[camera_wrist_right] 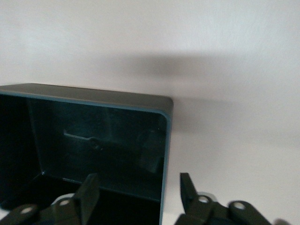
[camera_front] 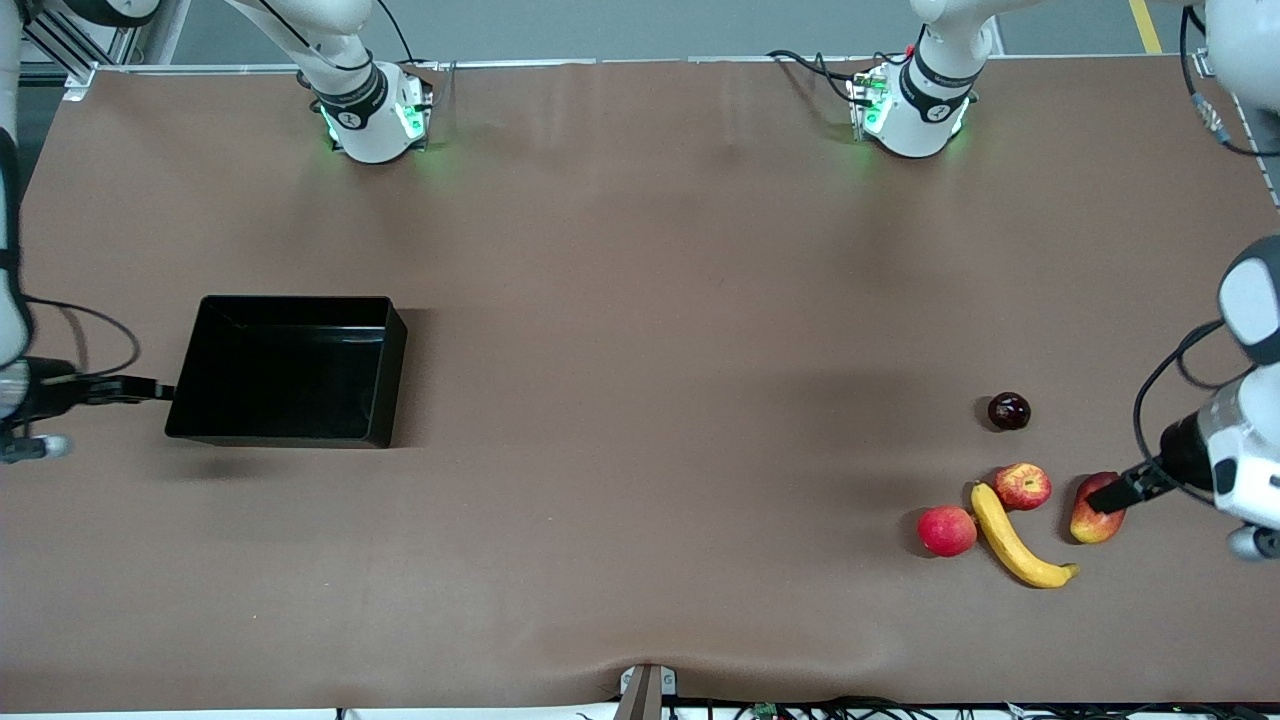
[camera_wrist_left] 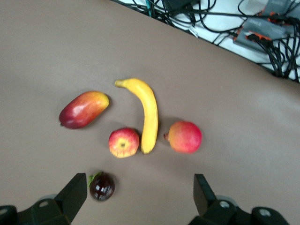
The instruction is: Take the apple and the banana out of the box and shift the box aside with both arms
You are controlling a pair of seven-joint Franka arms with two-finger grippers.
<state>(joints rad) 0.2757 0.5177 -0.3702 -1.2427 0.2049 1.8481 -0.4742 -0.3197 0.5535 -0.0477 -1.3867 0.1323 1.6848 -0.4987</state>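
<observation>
Front view: I'm finishing; my right gripper (camera_wrist_right: pixel 136 197), jaws spread, has let go of the empty box's (camera_front: pixel 290 368) wall and is withdrawing.

Apple (camera_front: pixel 1022 486) just beside banana (camera_front: pixel 1016 537), well apart from box (camera_front: pixel 190 420)

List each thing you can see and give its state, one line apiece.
box: empty, at the right arm's end
apple: on the table, out of the box
banana: on the table, beside the apple
left gripper: open, above the fruit
right gripper: open, raised clear of the box wall
</observation>
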